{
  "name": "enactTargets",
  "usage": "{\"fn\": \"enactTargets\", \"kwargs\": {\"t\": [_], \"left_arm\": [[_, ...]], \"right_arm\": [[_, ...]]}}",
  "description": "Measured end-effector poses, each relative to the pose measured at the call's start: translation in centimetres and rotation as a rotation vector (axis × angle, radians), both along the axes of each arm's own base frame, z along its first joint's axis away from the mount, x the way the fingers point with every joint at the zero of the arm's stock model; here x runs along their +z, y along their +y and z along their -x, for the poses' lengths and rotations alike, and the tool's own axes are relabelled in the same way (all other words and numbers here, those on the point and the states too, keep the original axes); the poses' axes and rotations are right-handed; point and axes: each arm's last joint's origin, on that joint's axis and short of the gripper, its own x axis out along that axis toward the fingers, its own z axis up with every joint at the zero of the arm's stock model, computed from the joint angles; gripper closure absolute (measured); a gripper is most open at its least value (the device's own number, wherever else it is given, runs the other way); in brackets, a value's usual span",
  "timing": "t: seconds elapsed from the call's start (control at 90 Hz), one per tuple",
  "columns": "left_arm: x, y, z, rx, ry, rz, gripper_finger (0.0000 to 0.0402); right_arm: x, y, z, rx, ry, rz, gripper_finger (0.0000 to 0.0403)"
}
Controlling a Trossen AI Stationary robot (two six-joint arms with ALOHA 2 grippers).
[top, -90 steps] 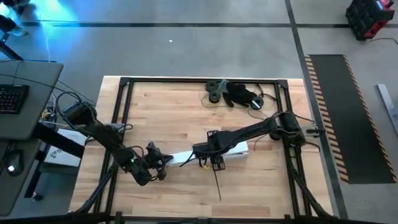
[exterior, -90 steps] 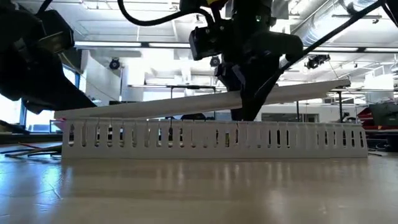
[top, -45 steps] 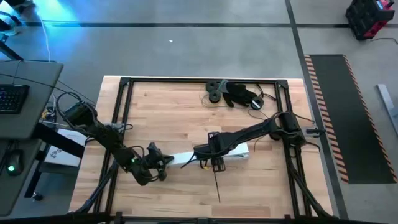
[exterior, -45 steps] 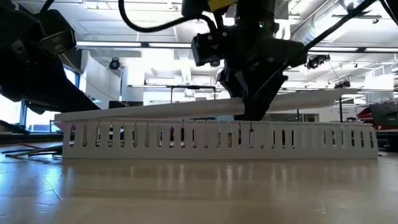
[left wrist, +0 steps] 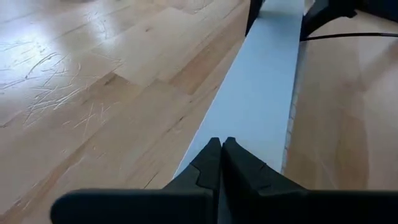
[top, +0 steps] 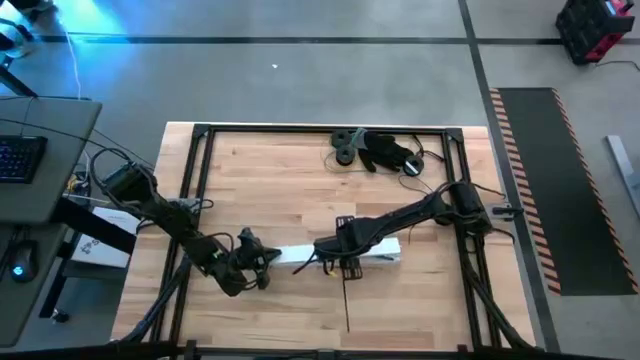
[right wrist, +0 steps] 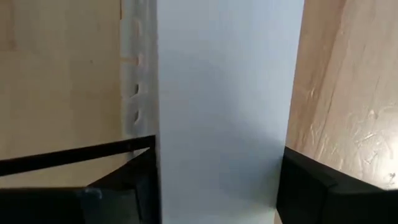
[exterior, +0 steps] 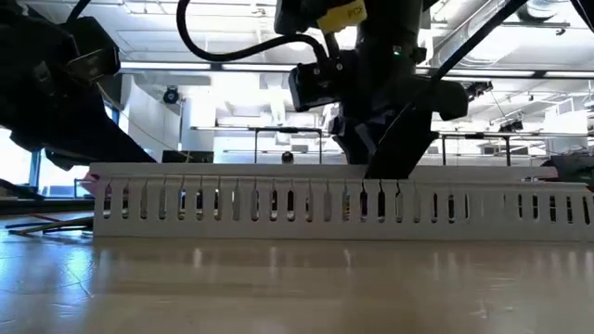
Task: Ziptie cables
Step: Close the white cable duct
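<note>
A white slotted duct (top: 372,252) lies on the wooden table near its middle. A long white flat strip (exterior: 306,170) lies level along the duct's top. My right gripper (top: 340,250) reaches down over them and is shut on the strip. My left gripper (top: 265,262) is shut at the strip's left end (left wrist: 249,106) and points toward the table's right. A thin dark stick (top: 346,300) juts up into the air from the right gripper's finger toward the near edge. The cables show only as thin dark strands (top: 428,160) beside a dark heap at the far edge. My left gripper has its shut fingertips (left wrist: 221,149) against the strip's left end, coming nearly level from the table's left along the strip. Whether they press on it or pinch an edge cannot be told. My right gripper pinches the strip's two long edges (right wrist: 163,155) between its two fingers (right wrist: 311,180), from above, pointing down, across the strip. The strip lies level on the slotted duct, whose wall (right wrist: 137,93) shows beside one finger.
Dark round parts (top: 345,145) and a dark heap (top: 388,152) sit by the far edge. A black frame (top: 200,180) runs around the table. A desk with a keyboard (top: 20,158) stands to the left. In the low view the duct (exterior: 278,202) spans the table.
My right gripper has gone down and slightly toward the near edge with the strip. The strip's right end, raised a second ago, has dropped, so the strip now lies level on the duct. The dark stick has shifted a little toward the near edge.
</note>
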Motion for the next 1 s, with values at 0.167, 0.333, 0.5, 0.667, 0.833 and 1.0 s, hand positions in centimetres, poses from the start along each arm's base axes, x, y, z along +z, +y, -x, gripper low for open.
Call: {"fn": "enactTargets", "kwargs": {"t": [0.167,0.333,0.5,0.667,0.833,1.0], "left_arm": [[0.0,0.0,0.0,-0.001,0.002,-0.001,0.0401],[0.0,0.0,0.0,-0.007,0.006,-0.016,0.0401],[0.0,0.1,0.0,-0.002,0.004,-0.021,0.0401],[0.0,0.1,0.0,0.007,-0.001,-0.031,0.0401],[0.0,0.1,0.0,0.008,-0.003,-0.033,0.0401],[0.0,0.2,0.0,0.012,-0.004,-0.05,0.0401]], "right_arm": [[0.0,0.0,0.0,0.004,0.001,-0.005,0.0189],[0.1,0.0,0.0,-0.008,0.0,-0.007,0.0207],[1.2,0.0,0.3,-0.031,-0.02,-0.005,0.0208],[1.8,0.2,0.5,-0.067,-0.034,-0.018,0.0201],[1.9,0.5,0.6,-0.081,-0.034,-0.036,0.0206],[1.9,0.6,0.6,-0.1,-0.036,-0.045,0.0207]]}}
